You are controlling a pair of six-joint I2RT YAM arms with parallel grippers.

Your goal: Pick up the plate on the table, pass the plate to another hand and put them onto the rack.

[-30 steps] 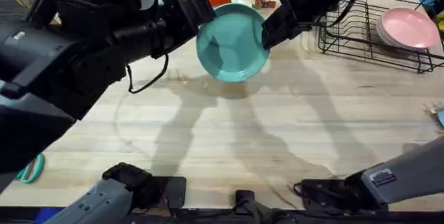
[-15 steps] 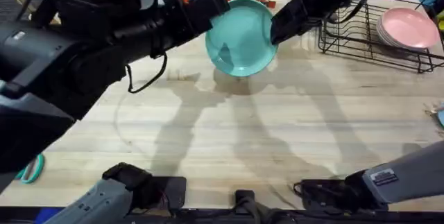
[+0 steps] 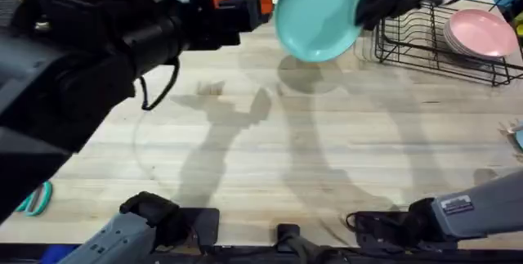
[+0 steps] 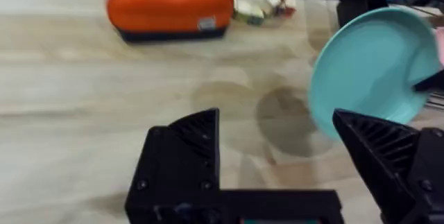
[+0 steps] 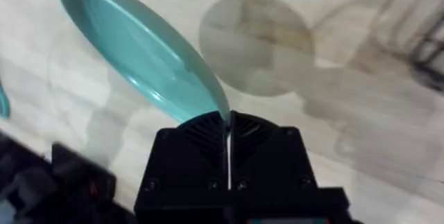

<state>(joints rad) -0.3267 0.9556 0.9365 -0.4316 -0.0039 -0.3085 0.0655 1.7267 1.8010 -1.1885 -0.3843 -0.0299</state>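
Observation:
The teal plate point(image 3: 317, 15) hangs tilted in the air above the table point(image 3: 327, 149), just left of the black wire rack point(image 3: 425, 43). My right gripper point(image 3: 369, 4) is shut on its right rim; in the right wrist view the fingers point(image 5: 208, 130) pinch the plate point(image 5: 139, 50) at its edge. To the plate's left, my left gripper point(image 3: 239, 20) is apart from it. The left wrist view shows that gripper point(image 4: 277, 123) open with nothing between its fingers, and the plate point(image 4: 374, 64) off to one side.
Pink plates point(image 3: 482, 31) lie in the rack's right end. An orange pouch point(image 4: 170, 12) and small blocks point(image 4: 270, 5) sit at the table's far edge behind the left gripper. A teal-handled tool point(image 3: 34, 199) lies at the near left edge.
The left gripper has let go of the plate and stays back on the left. The right gripper has carried the plate up and to the right, towards the rack.

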